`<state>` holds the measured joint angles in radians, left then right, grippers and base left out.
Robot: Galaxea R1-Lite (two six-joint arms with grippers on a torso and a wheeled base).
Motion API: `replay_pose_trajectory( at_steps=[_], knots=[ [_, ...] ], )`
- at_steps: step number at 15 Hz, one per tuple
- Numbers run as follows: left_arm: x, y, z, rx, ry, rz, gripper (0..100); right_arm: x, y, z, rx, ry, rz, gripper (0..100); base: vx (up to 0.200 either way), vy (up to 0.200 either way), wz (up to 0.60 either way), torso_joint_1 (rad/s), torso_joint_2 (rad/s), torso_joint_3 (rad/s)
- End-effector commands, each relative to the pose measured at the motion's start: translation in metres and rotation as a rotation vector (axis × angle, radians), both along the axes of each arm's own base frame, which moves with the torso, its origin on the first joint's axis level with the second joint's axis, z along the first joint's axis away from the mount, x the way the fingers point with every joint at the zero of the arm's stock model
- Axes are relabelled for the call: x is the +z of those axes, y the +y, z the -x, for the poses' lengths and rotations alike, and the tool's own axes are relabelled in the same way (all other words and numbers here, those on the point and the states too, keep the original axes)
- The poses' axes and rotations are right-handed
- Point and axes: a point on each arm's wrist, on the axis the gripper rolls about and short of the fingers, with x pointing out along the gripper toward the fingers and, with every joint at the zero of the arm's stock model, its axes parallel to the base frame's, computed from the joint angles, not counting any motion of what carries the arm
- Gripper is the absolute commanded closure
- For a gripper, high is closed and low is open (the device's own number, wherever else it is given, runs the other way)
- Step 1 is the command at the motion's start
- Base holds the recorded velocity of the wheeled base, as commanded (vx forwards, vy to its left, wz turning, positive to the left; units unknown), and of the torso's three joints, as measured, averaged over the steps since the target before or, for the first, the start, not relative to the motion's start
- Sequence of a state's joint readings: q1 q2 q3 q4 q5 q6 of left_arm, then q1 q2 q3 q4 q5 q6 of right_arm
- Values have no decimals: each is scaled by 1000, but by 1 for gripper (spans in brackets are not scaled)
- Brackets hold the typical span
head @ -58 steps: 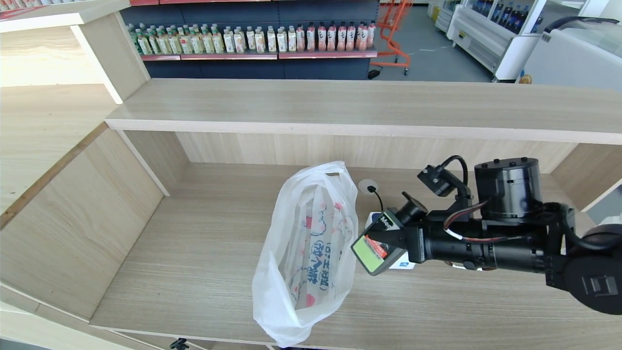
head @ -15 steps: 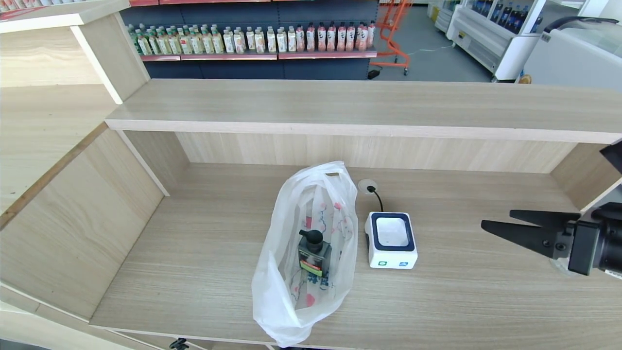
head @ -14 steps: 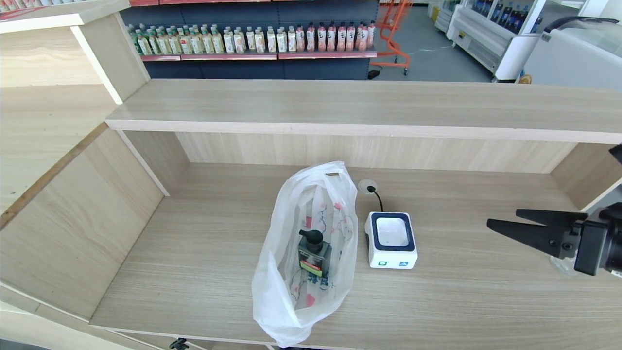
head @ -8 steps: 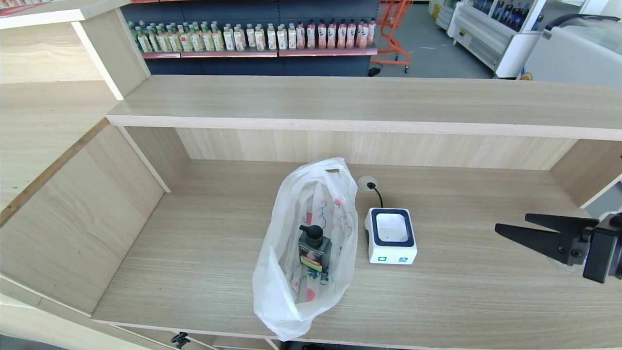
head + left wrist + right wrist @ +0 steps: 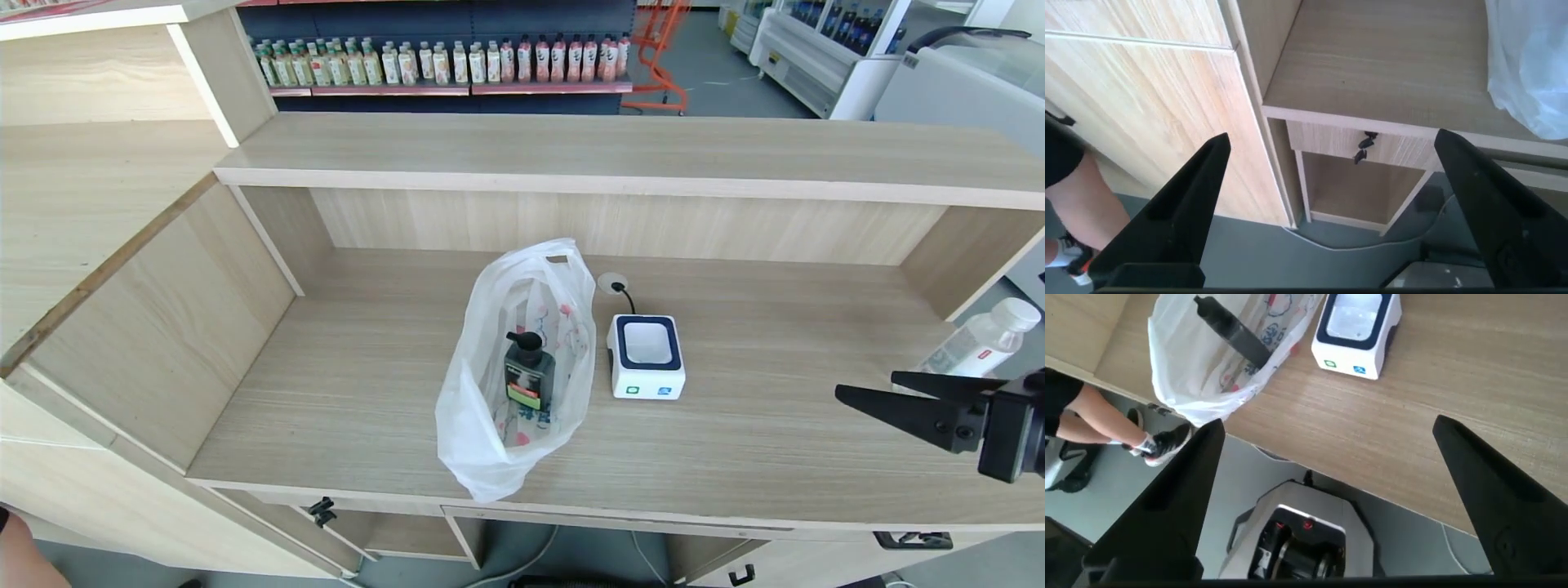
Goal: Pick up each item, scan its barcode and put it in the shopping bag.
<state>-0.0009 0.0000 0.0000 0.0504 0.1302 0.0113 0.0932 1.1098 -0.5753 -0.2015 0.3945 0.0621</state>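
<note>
Your shopping bag (image 5: pixel 513 384) sits near the middle of the counter (image 5: pixel 775 441). It is white and translucent, with its handles at the bag's 12 o'clock end and its mouth gaping upward. Inside it is one dark pump bottle (image 5: pixel 528 374), with its black pump head pointing to 12 o'clock and its red and green label facing up. Red and blue print shows around the bottle, but you cannot tell whether that is the bag's own pattern or another item.

Just at the bag's 3 o'clock is the white scanner (image 5: pixel 646 358), window up. Its cable (image 5: pixel 627 300) runs toward 11 o'clock into a round hole in the counter.

Far out at 3 o'clock, a clear bottle (image 5: pixel 982 341) with a white cap leans beyond your right gripper (image 5: pixel 865 385), which hides its base. That claw is spread wide and empty, pointing to 9 o'clock, well apart from the bag. Your left gripper (image 5: pixel 1331 137) is also spread and empty, off the counter's 7 o'clock corner.
</note>
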Motion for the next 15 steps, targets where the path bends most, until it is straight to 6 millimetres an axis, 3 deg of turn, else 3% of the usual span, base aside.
replay_pose_trajectory(
  at_steps=[1, 15],
  knots=[
    [0, 0, 0, -1, 2, -1, 0, -4, -7, -2, -47, 29, 12, 0, 0, -200, 0, 7, 2, 2],
    [0, 0, 0, 0, 2, 1, 0, -11, -17, 0, -166, 73, 141, 0, 0, -200, 0, 2, 2, 2]
  ],
)
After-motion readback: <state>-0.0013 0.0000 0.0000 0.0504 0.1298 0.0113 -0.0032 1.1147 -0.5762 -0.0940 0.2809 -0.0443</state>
